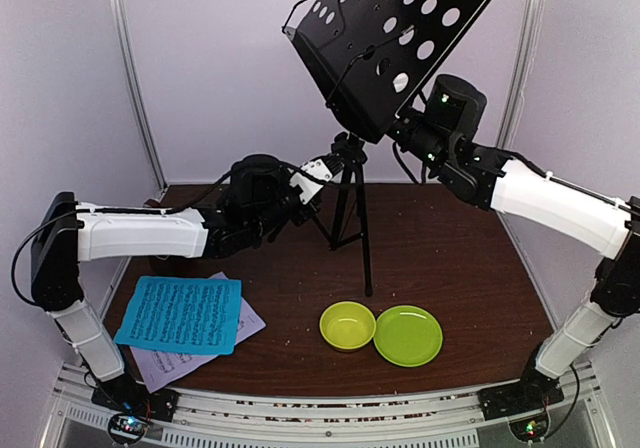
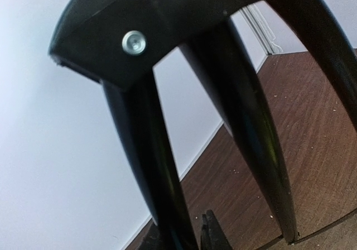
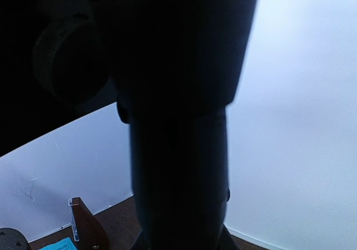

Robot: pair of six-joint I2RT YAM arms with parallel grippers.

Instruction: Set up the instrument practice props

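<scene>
The black music stand [image 1: 395, 38] is on the brown table, its perforated desk tilted high at the back. My left gripper [image 1: 325, 171] is at the tripod hub. In the left wrist view it [image 2: 178, 233] is shut on one black tripod leg [image 2: 148, 160]. My right gripper [image 1: 400, 128] is just under the desk. In the right wrist view it [image 3: 178, 240] is shut on the stand's dark post [image 3: 178, 166]. A blue sheet of music [image 1: 180, 313] lies on a pale lilac sheet [image 1: 165, 365] at the front left. The brown metronome [image 3: 83, 226] shows only in the right wrist view.
A yellow-green bowl [image 1: 347, 325] and a green plate [image 1: 408, 335] sit side by side at the front centre, just ahead of a tripod foot [image 1: 368, 290]. Pale walls and metal posts close in the back and sides.
</scene>
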